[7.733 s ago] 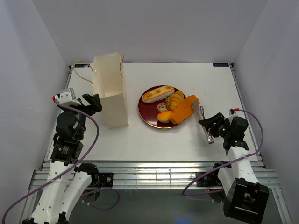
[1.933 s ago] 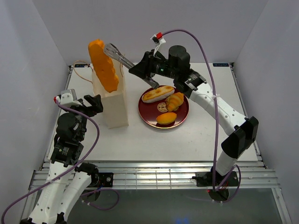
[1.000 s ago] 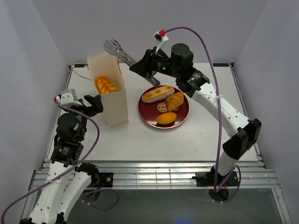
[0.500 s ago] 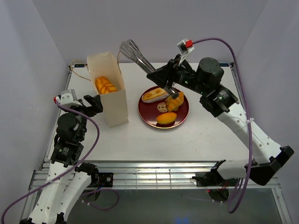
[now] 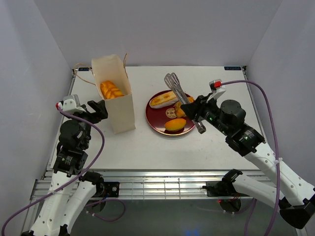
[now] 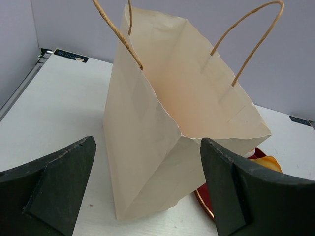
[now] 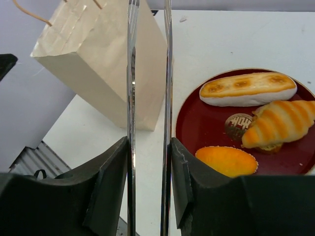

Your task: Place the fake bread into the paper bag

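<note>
Fake bread (image 5: 183,109) lies in two places on the white table (image 5: 221,88), from where I stand at the arms' end. Nearest, the left gripper (image 5: 96,109) waits at 8 o'clock of the paper bag (image 5: 120,113), its fingers spread wide with nothing between them; I cannot tell whether they touch the bag. The right gripper (image 5: 198,110), at 4 o'clock of the dark red plate (image 5: 152,120), is pinched onto the handles of the silver tongs (image 5: 177,88), which slant toward 11 o'clock above the plate, blades nearly together and carrying nothing. On the plate, the oval bun (image 5: 175,124) sits at 6 o'clock, the croissant (image 7: 278,123) at 2 o'clock and the long cream-striped roll (image 5: 161,100) at 12 o'clock. Farther off, at 9 o'clock from the plate and apart from it, the bag stands upright with its mouth open and an orange slab (image 5: 111,89) down inside.
</note>
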Robot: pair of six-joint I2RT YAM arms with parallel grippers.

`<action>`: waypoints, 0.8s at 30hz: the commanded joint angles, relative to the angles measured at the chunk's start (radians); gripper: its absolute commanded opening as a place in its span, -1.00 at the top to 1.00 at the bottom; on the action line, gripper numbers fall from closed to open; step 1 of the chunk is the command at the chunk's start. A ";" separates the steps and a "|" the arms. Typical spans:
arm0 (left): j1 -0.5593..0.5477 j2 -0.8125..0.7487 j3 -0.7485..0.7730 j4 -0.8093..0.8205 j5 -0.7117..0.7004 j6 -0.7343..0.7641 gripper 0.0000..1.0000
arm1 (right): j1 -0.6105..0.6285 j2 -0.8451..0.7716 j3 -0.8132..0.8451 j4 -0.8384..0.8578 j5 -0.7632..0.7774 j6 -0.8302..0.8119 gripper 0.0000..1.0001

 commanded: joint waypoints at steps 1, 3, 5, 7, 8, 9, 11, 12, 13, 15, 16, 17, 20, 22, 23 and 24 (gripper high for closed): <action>-0.004 -0.011 -0.004 0.011 -0.009 0.002 -0.96 | -0.006 -0.039 -0.098 -0.001 0.121 0.019 0.13; -0.004 -0.011 -0.004 0.009 -0.009 0.002 -0.96 | -0.009 -0.044 -0.136 -0.019 0.145 0.045 0.11; -0.004 -0.011 -0.005 0.011 -0.008 0.002 -0.96 | -0.017 -0.058 -0.195 -0.021 0.176 0.061 0.11; -0.005 -0.011 -0.002 0.009 -0.005 0.002 -0.96 | -0.044 -0.064 -0.236 -0.019 0.187 0.087 0.10; -0.004 -0.011 -0.002 0.009 -0.005 0.002 -0.96 | -0.058 -0.061 -0.247 -0.019 0.187 0.093 0.10; -0.004 -0.012 -0.002 0.011 -0.003 0.000 -0.96 | -0.092 -0.059 -0.256 -0.018 0.176 0.105 0.11; -0.004 -0.015 -0.002 0.011 -0.001 0.000 -0.96 | -0.139 -0.044 -0.282 -0.015 0.117 0.117 0.10; -0.004 -0.017 -0.002 0.009 -0.001 0.000 -0.96 | -0.185 -0.038 -0.290 -0.010 0.093 0.125 0.10; -0.004 -0.018 -0.002 0.009 -0.001 0.000 -0.96 | -0.208 -0.033 -0.299 -0.006 0.055 0.127 0.10; -0.004 -0.020 -0.004 0.009 0.000 0.000 -0.96 | -0.259 -0.027 -0.328 0.017 0.023 0.130 0.10; -0.004 -0.018 -0.002 0.011 0.000 0.000 -0.96 | -0.274 -0.025 -0.336 0.022 -0.005 0.133 0.09; -0.004 -0.018 -0.002 0.011 0.003 0.000 -0.96 | -0.287 -0.019 -0.346 0.026 -0.017 0.134 0.07; -0.004 -0.018 -0.002 0.009 0.008 0.000 -0.96 | -0.340 0.008 -0.356 0.037 -0.083 0.136 0.01; -0.004 -0.018 -0.001 0.008 0.008 0.002 -0.96 | -0.373 0.028 -0.368 0.054 -0.129 0.142 -0.01; -0.004 -0.018 -0.001 0.008 0.005 0.002 -0.96 | -0.382 0.031 -0.373 0.066 -0.143 0.144 -0.02; -0.004 -0.020 -0.001 0.008 0.003 0.003 -0.96 | -0.396 0.034 -0.385 0.080 -0.155 0.148 -0.03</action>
